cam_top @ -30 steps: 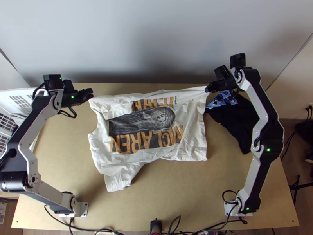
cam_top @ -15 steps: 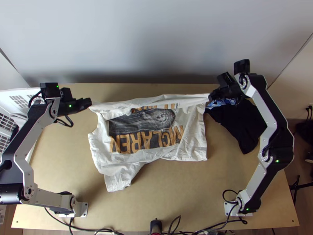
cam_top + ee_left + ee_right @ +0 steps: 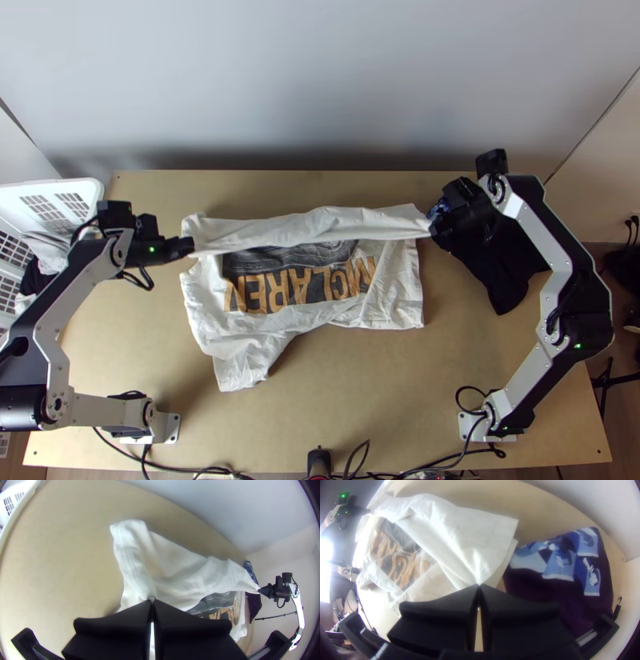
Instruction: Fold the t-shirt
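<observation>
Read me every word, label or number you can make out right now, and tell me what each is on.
"MCLAREN": large orange-tan letters on the white t-shirt.
The dark cloth has blue-and-white pictures, but I can't make out any words on it.
I can read no other label or number.

Upper part of shirt's print hidden from me under lifted fold. Cloth pinched in left tool and right tool covered by fingers; I can't see how much each has. Basket cut off by top view's edge, partly behind left arm. Dark cloth partly covered by right tool. Left tool's tips too blurred for me in right wrist view.
</observation>
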Available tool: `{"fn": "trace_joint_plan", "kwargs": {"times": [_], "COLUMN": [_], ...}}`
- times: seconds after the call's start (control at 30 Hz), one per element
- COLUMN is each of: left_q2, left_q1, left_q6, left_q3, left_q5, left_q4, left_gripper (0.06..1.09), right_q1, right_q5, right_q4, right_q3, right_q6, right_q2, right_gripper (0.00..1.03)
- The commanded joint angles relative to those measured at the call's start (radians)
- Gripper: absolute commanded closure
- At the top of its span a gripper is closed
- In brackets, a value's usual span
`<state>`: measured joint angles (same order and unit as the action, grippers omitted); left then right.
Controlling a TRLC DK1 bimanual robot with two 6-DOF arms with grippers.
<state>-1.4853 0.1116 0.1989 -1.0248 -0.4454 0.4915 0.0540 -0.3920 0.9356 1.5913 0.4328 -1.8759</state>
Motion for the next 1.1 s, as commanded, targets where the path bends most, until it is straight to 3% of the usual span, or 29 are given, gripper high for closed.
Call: {"fn": "trace_joint_plan", "kwargs": {"times": [0.0, 0.27, 0.3, 0.33, 0.37, 0.43, 0.47, 0.53, 0.6, 0.67, 0.73, 0.9, 1.07], "left_q2": [-0.001, -0.023, -0.021, -0.015, -0.006, -0.007, -0.012, -0.009, 0.013, 0.051, 0.108, 0.232, 0.350], "left_q1": [0.016, 0.013, 0.011, 0.010, 0.007, -0.009, -0.018, -0.023, -0.024, -0.024, -0.023, -0.023, -0.038], "left_q6": [-0.038, -0.052, -0.047, -0.036, -0.026, -0.029, -0.033, -0.035, -0.026, -0.023, -0.015, -0.035, -0.197], "left_q3": [0.104, 0.169, 0.183, 0.203, 0.223, 0.236, 0.236, 0.239, 0.236, 0.218, 0.192, 0.101, 0.112], "left_q5": [0.002, 0.027, 0.027, 0.025, 0.025, 0.016, 0.017, 0.016, 0.016, 0.016, 0.016, 0.011, 0.013], "left_q4": [-0.027, -0.090, -0.114, -0.148, -0.182, -0.194, -0.192, -0.192, -0.202, -0.191, -0.168, 0.025, 0.305], "left_gripper": [1.05, 1.05, 1.04, 0.96, 0.79, 0.25, 0.10, 0.10, 0.10, 0.10, 0.10, 0.10, 0.10], "right_q1": [-0.005, 0.001, 0.000, 0.000, 0.000, -0.003, -0.003, -0.002, 0.003, 0.014, 0.024, 0.063, 0.113], "right_q5": [0.013, 0.051, 0.051, 0.051, 0.051, 0.051, 0.051, 0.051, 0.053, 0.061, 0.090, 0.099, 0.099], "right_q4": [-0.018, -0.109, -0.119, -0.127, -0.135, -0.138, -0.136, -0.133, -0.119, -0.103, -0.073, 0.054, 0.281], "right_q3": [-0.128, -0.248, -0.254, -0.261, -0.267, -0.266, -0.266, -0.267, -0.267, -0.267, -0.261, -0.241, -0.298], "right_q6": [0.007, 0.001, 0.001, 0.001, 0.001, -0.002, -0.002, -0.002, -0.005, -0.016, -0.017, -0.016, -0.023], "right_q2": [-0.005, -0.034, -0.031, -0.022, -0.011, 0.008, 0.017, 0.040, 0.075, 0.127, 0.185, 0.334, 0.400], "right_gripper": [1.00, 0.99, 0.91, 0.81, 0.76, 0.69, 0.68, 0.67, 0.60, 0.32, 0.19, 0.15, 0.15]}}
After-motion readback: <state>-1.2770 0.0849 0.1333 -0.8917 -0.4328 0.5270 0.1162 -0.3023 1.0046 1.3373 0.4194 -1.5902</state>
